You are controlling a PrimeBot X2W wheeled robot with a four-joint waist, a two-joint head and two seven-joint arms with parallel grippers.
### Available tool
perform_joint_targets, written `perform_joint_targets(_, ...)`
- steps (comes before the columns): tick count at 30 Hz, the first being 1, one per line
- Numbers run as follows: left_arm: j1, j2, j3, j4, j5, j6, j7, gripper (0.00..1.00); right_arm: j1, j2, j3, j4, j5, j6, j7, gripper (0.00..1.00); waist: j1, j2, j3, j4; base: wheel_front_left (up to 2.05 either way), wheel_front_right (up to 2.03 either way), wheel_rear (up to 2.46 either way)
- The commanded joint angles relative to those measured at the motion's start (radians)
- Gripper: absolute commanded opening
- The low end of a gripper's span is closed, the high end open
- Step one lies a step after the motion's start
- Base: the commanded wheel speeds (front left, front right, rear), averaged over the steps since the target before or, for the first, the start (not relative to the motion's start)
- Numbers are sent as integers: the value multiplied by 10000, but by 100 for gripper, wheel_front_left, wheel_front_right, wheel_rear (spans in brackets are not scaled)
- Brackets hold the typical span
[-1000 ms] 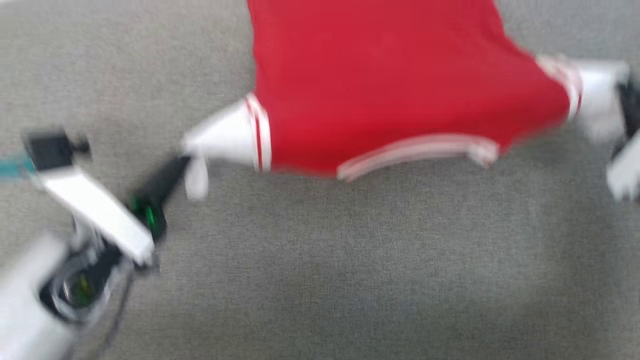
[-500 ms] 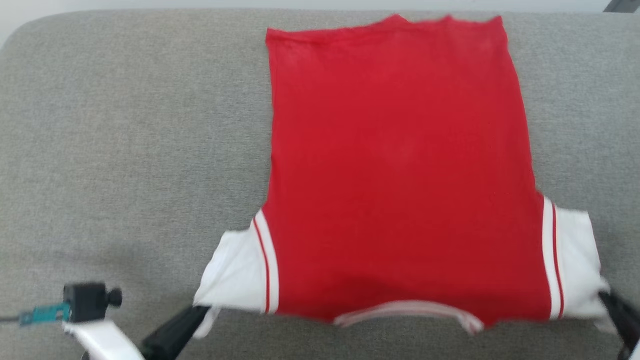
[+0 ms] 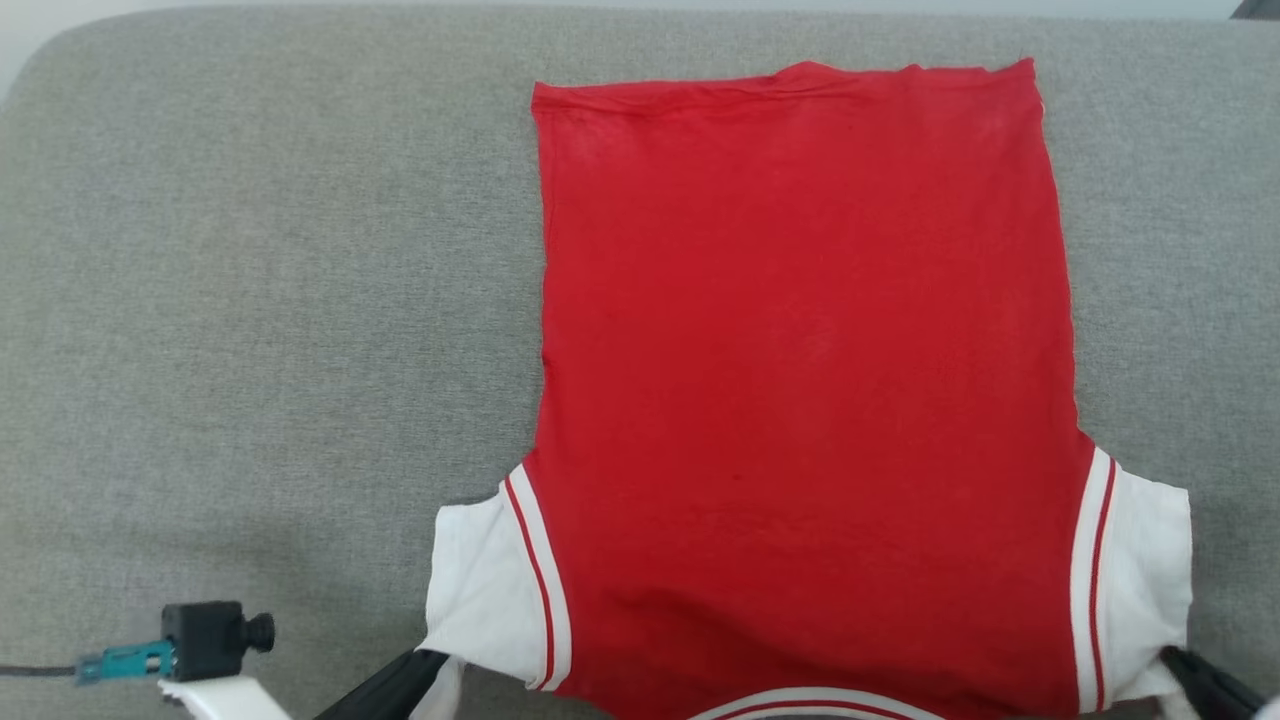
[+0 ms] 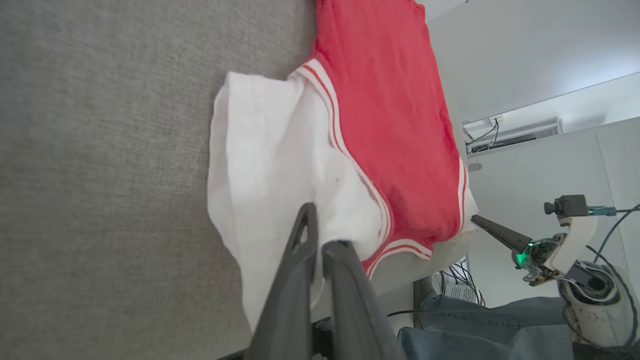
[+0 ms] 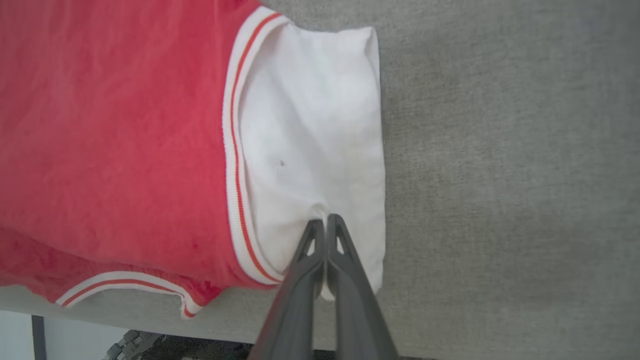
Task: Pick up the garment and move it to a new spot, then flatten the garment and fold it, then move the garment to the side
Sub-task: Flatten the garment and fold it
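The red garment lies spread flat on the grey padded surface, hem at the far side, striped collar trim at the near edge. Its white sleeve ends stick out at the lower left and lower right. My left gripper is shut on the left sleeve's near corner; the left wrist view shows the fingers pinching the white cloth. My right gripper is shut on the right sleeve's near corner, the fingertips closed on white fabric.
The grey surface stretches wide to the left and beyond the hem, with a rounded far-left corner. Its near edge runs just below the collar. A person's denim-clad leg is beside the surface. Cables hang by the wall.
The head camera has moved, so the whole picture shifted and sharpened. The garment went from a blurred, stretched shape to lying flat. Both grippers have kept hold of the sleeves.
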Motion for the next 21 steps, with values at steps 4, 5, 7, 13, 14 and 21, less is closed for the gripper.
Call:
perform_joint_targets(4, -382, -493, -115, 489, -79, 22, 170, 0, -492, -73, 414, 1042, -169, -3, -178, 0, 0, -1, 102, -84, 0, 0, 0)
perform_joint_targets(5, -423, -610, -136, 587, -114, 22, 177, 0, -573, -98, 518, 1301, -267, -3, -256, 0, 0, -1, 124, -96, 0, 0, 0)
perform_joint_targets(7, -496, -756, -167, 820, -103, 22, 160, 0, -686, -129, 789, 1837, -394, -3, -430, 0, 0, -1, 161, -117, 0, 0, 0)
perform_joint_targets(13, -582, -963, -231, 1097, -134, 22, 146, 0, -876, -259, 1378, 2983, -676, -3, -1042, 0, 0, -1, 262, -139, 0, 0, 0)
perform_joint_targets(14, -580, -980, -237, 1114, -129, 22, 125, 0, -941, -314, 1445, 3047, -731, -5, -1189, 22, 0, -1, 266, -147, 0, 0, 0)
perform_joint_targets(21, -603, -967, -266, 964, -25, 22, 43, 0, -750, -780, 943, 1232, -599, -6, -1253, 100, 0, -1, 312, -32, 0, 0, 0)
